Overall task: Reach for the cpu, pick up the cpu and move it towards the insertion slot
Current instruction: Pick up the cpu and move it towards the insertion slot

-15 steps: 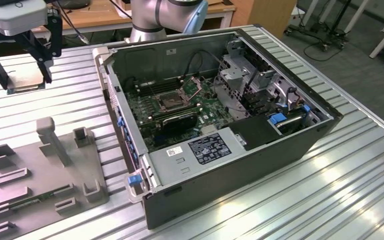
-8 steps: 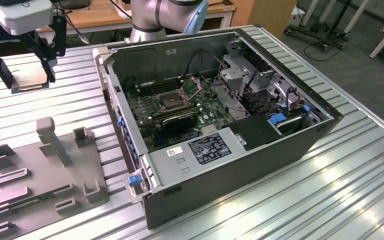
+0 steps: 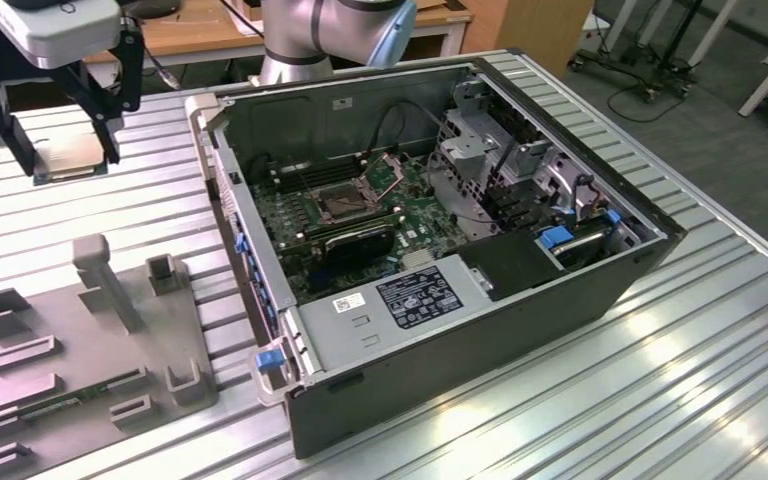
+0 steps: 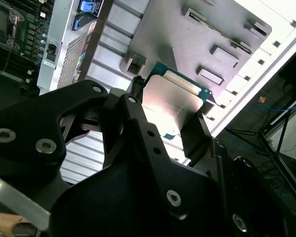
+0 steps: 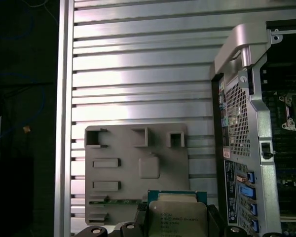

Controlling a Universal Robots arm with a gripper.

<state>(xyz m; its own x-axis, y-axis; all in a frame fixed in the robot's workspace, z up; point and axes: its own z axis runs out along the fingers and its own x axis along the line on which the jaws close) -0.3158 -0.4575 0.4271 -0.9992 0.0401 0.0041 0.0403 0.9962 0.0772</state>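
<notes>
The pick-up was judged to be done and the carry toward the slot barely begun. The cpu (image 3: 69, 155) was seen clamped between the two black fingers of the gripper (image 3: 68, 163), which was closed on opposite edges of the chip. It was held over the slatted aluminium table (image 3: 624, 400) at the exterior view's far left. That was well apart from the insertion slot (image 3: 337, 203), which lay deep inside the open computer case (image 3: 491, 330).

In the second wrist view the cpu (image 4: 170, 106) was shown as a thin flat square with a pale, brushed-looking metal face and a green board edge. In the first wrist view the cpu (image 5: 177, 217) presented printed marks on a dull silver lid. How far it hung above the table could not be settled from these angles, though it appeared to be clear of it.

The slot was made out as a dark square socket ringed by a bright metal frame, with green circuit board around it. The grey moulded holder plate (image 3: 91, 340) lay below the gripper, matt and blocky, with raised posts and shallow rectangular pockets.

The remaining carry was judged to call for a level grip, enough height to pass the case's sheet-metal side wall, and squaring of the chip to the frame.
</notes>
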